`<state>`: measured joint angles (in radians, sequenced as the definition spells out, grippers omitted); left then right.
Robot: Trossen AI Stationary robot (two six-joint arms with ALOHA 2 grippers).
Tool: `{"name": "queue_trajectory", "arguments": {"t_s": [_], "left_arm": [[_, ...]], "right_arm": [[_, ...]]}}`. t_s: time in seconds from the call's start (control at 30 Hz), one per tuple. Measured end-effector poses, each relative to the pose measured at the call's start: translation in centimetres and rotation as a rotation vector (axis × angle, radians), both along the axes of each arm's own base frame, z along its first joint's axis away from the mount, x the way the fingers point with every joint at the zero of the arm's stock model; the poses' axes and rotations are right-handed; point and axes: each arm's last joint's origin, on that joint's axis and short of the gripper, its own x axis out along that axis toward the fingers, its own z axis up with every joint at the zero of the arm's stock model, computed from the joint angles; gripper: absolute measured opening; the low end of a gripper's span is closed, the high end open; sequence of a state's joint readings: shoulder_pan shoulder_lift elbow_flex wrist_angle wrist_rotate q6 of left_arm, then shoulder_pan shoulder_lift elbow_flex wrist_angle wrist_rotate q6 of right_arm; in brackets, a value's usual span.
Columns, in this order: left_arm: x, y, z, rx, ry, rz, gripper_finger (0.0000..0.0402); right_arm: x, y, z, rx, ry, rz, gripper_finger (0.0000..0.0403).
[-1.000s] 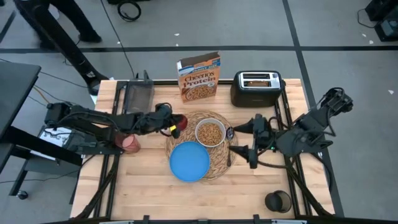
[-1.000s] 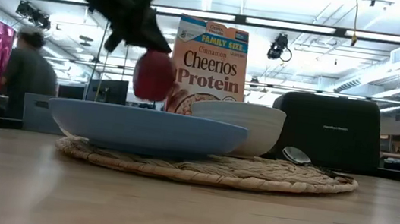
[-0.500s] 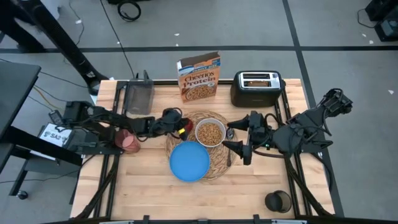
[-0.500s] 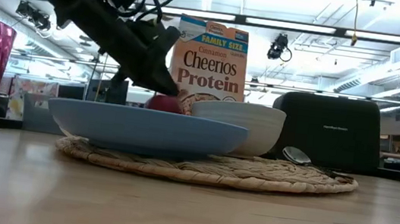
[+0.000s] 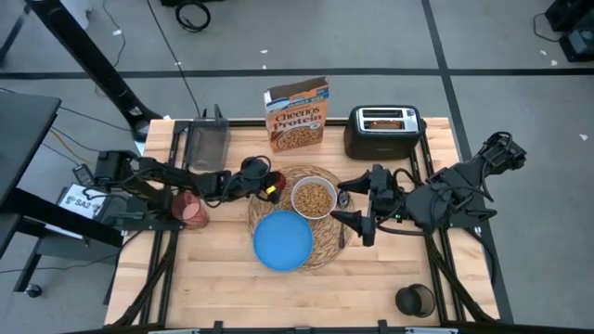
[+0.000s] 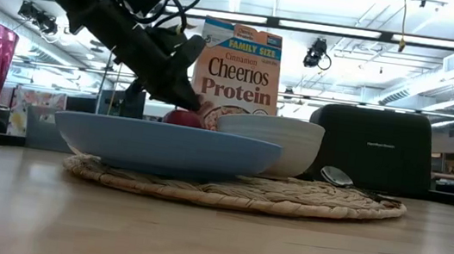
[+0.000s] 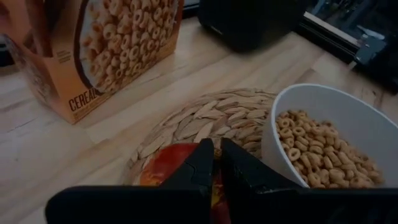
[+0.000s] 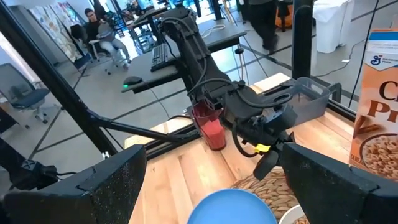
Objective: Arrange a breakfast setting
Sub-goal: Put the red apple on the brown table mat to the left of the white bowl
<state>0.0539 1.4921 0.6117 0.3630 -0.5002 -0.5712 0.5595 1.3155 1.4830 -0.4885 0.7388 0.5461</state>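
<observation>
The red apple (image 7: 163, 173) sits at the far left rim of the woven placemat (image 5: 327, 247), beside the white bowl (image 5: 314, 198) of cereal and behind the blue plate (image 5: 283, 239). My left gripper (image 7: 216, 158) is shut at the apple's top. My right gripper (image 5: 339, 202) hovers open over the placemat's right edge, above the dark spoon (image 6: 338, 176). The pink cup (image 5: 192, 211) stands at the left. Toast (image 5: 387, 119) sits in the toaster. My left gripper has its shut fingertips (image 7: 200, 163) on the top of the apple (image 6: 183, 118), slanting down from the table's left. The fingers themselves hide what is pinched between them. In the low view the plate hides the apple's underside.
The Cheerios box (image 5: 297, 113) and black toaster (image 5: 382, 133) stand along the far edge. A dark bin (image 5: 206, 142) is at the far left, a dark round object (image 5: 415, 300) at the near right corner. Bare wood lies along the near edge.
My left gripper has gone down and slightly toward the bowl with the apple hanging below its shut fingers. The apple, a second ago above the plate's rim, now sits low behind the plate at the placemat.
</observation>
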Motion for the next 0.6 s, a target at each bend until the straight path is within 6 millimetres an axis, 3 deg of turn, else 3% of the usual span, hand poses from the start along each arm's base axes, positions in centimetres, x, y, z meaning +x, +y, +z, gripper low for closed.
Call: {"name": "queue_trajectory", "arguments": {"t_s": [0.43,0.6], "left_arm": [[0.1,-1.1,-0.1,-0.029,0.001,-0.049,0.0026],[0.0,-0.9,-0.2,-0.030,0.014,-0.045,0.0048]], "right_arm": [[0.3,-0.5,0.0,-0.002,0.002,-0.012,0.0373],[0.3,-0.4,0.0,0.003,0.005,0.010,0.0373]]}}
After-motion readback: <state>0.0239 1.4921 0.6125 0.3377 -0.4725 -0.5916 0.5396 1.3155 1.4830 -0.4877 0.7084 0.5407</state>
